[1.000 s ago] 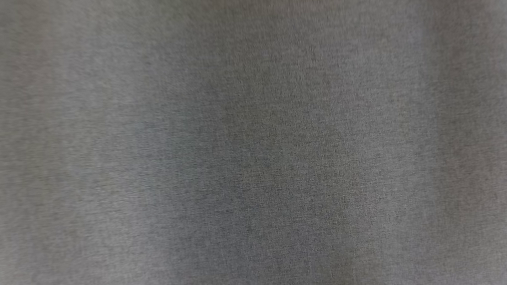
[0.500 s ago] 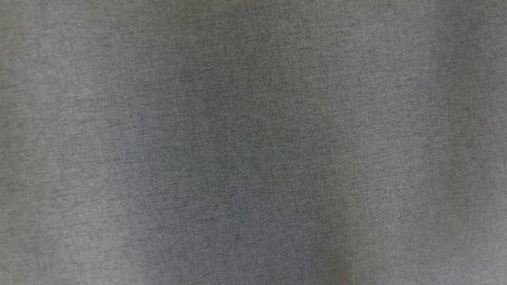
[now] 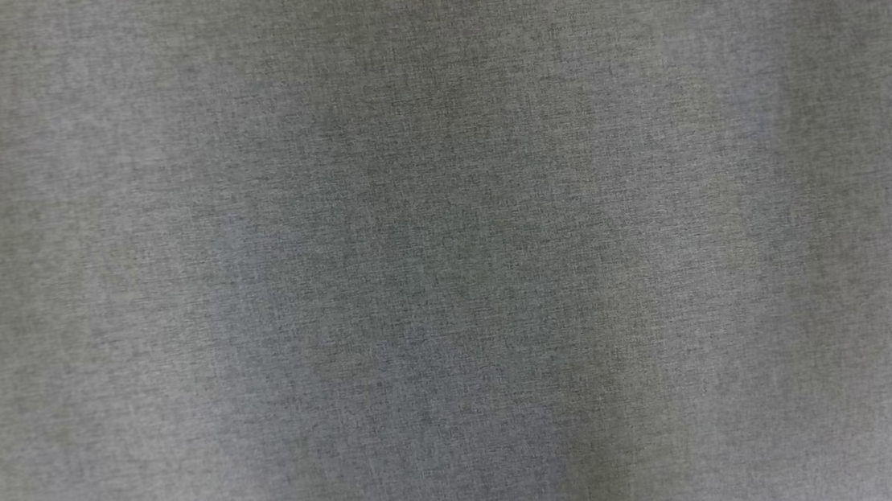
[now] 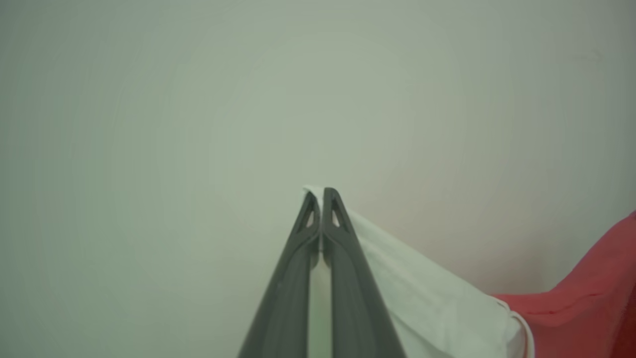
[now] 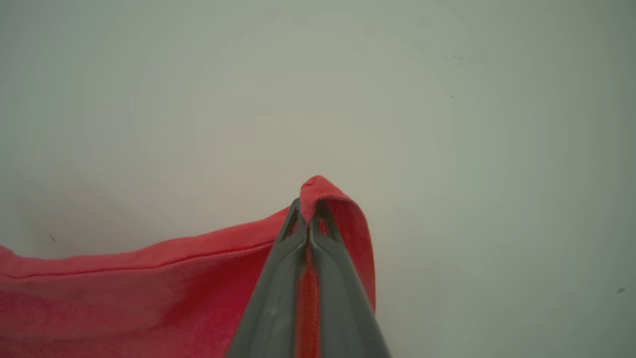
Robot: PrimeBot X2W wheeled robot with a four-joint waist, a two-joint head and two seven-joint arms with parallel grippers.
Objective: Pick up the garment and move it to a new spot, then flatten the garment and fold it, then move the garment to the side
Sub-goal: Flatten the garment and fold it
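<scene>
The garment is red with a white part. In the left wrist view my left gripper (image 4: 322, 195) is shut on a corner of the white cloth (image 4: 427, 298), which trails down to the right and meets the red cloth (image 4: 586, 293). The right wrist view has my right gripper (image 5: 309, 211) shut on a folded edge of the red garment (image 5: 124, 293), which stretches away to the left with its hem sagging. Seen from the head, a grey woven cloth surface (image 3: 446, 250) hangs very close to the camera, blurred; I cannot tell whether it is the garment.
Behind both grippers lies a plain pale surface (image 4: 198, 124), bare apart from a few tiny specks (image 5: 452, 57) in the right wrist view.
Soft dark patches on the grey cloth in the head view have drifted slightly. Nothing else visibly differs.
</scene>
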